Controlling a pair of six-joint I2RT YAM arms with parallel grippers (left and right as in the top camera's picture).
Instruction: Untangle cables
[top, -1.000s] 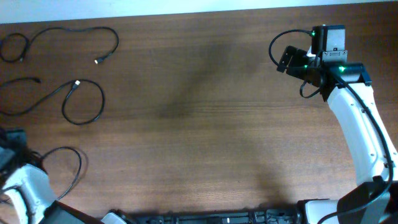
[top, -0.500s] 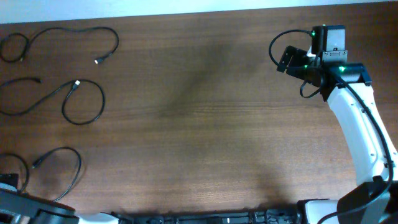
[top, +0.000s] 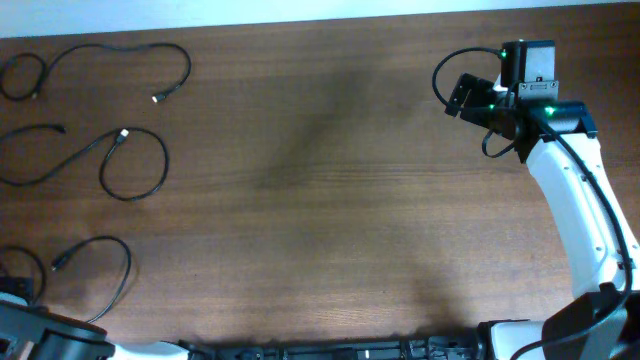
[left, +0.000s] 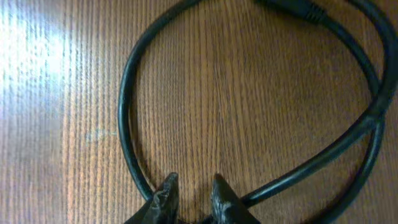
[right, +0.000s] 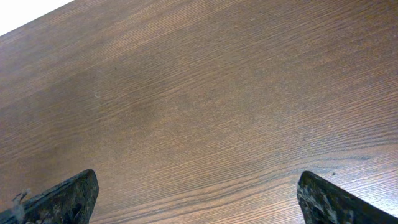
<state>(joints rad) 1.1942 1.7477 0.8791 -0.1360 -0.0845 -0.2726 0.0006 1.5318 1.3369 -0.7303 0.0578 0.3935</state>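
Left gripper (left: 194, 191): the two dark fingertips stood close together, a thin slit of wood showing between them. The lower cable (left: 124, 115) ran in to either side of the tips and vanished under them; I could not tell whether it was pinched or merely lay beneath. The cable made a wide loop on the table (left: 56, 93), crossed over itself at the right, and its black plug (left: 297, 7) showed at the top edge.

Right gripper (right: 198, 190): released, fingers spread to both lower corners, only bare wood between them. From above it sat far right (top: 462, 95), with green lights (top: 505, 52) lit on the arm.

From overhead, all three cables lay at the far left, apart from one another: upper cable (top: 186, 60), middle cable (top: 166, 165) with a pale tip, and the lower cable (top: 129, 268) nearest the left arm (top: 40, 340).

A second earlier the left arm lay higher and covered the lower cable's left end; it had since dropped into the corner. The right arm was unchanged.
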